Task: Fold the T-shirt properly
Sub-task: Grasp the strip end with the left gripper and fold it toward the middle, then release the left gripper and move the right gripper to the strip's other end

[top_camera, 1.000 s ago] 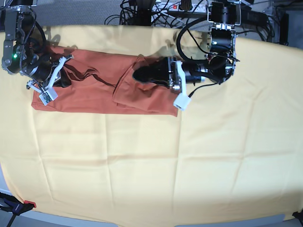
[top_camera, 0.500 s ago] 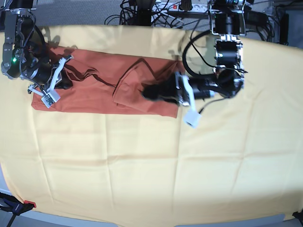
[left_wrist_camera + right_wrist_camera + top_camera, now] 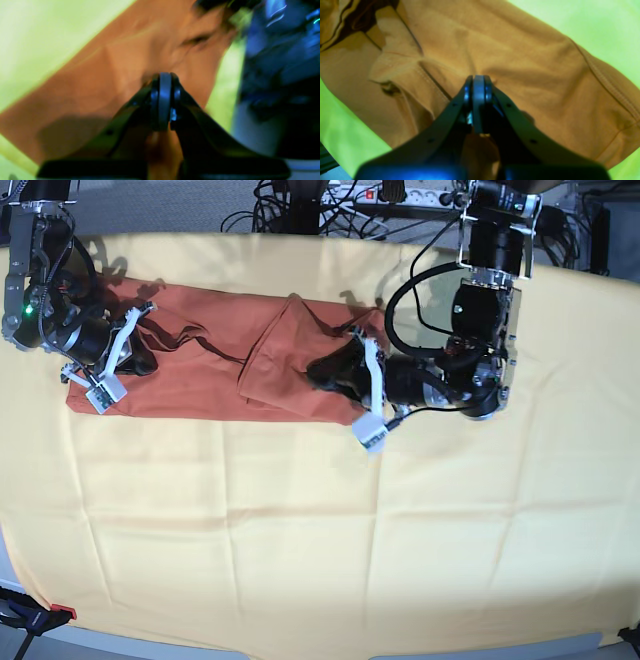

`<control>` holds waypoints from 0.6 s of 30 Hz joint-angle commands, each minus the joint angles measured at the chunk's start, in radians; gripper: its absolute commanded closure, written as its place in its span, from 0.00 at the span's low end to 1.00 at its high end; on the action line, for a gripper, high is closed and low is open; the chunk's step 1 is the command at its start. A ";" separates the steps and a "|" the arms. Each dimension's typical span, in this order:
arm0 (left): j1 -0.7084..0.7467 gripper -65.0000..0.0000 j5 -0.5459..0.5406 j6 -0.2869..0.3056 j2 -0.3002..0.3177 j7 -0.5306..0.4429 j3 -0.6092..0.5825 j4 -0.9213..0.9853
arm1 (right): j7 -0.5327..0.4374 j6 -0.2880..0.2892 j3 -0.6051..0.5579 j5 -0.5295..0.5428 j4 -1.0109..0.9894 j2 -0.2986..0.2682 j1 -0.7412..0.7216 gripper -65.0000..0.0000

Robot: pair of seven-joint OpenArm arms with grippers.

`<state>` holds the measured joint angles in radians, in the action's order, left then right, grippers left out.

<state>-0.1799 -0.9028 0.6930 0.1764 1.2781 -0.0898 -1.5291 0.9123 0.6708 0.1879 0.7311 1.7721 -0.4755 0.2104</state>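
The rust-orange T-shirt [image 3: 200,380] lies as a long band across the back of the table, its right part doubled over into a raised flap. My left gripper [image 3: 318,370] hovers over that flap, jaws shut; the blurred left wrist view shows the closed tips [image 3: 165,76] above the T-shirt [image 3: 100,75]. At the shirt's left end my right gripper [image 3: 140,362] is shut too. In the right wrist view its tips [image 3: 475,77] hover empty over the T-shirt [image 3: 520,50] beside a seamed hem.
A large pale yellow cloth [image 3: 300,530] covers the whole table, creased in a grid. Cables and a power strip [image 3: 380,192] run along the back edge. A red-tipped clamp [image 3: 55,612] sits at the front left corner.
My left arm has swung right and towards the front, and the folded flap under it has stayed much the same. The right gripper has barely moved.
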 commanded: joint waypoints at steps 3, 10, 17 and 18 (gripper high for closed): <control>-0.023 1.00 0.108 0.005 0.024 -0.099 -0.065 -0.016 | -0.020 0.005 0.008 0.014 0.013 -0.015 -0.012 1.00; -0.009 1.00 0.325 -0.003 0.029 -0.222 -0.137 -0.008 | -0.026 0.006 0.040 0.051 0.013 -0.015 -0.060 1.00; 0.002 1.00 0.329 -0.013 0.042 -0.224 -0.137 -0.006 | 0.059 -0.142 0.284 0.087 0.013 -0.015 -0.149 0.63; 0.002 1.00 0.329 -0.013 0.046 -0.224 -0.137 -0.006 | 0.068 -0.153 0.327 0.102 0.011 -0.015 -0.142 0.59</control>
<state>-0.1661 -0.6014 0.6853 0.2165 1.0351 -0.2283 -1.5291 0.9943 0.5114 0.5137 0.8169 1.7714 -0.4706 0.0788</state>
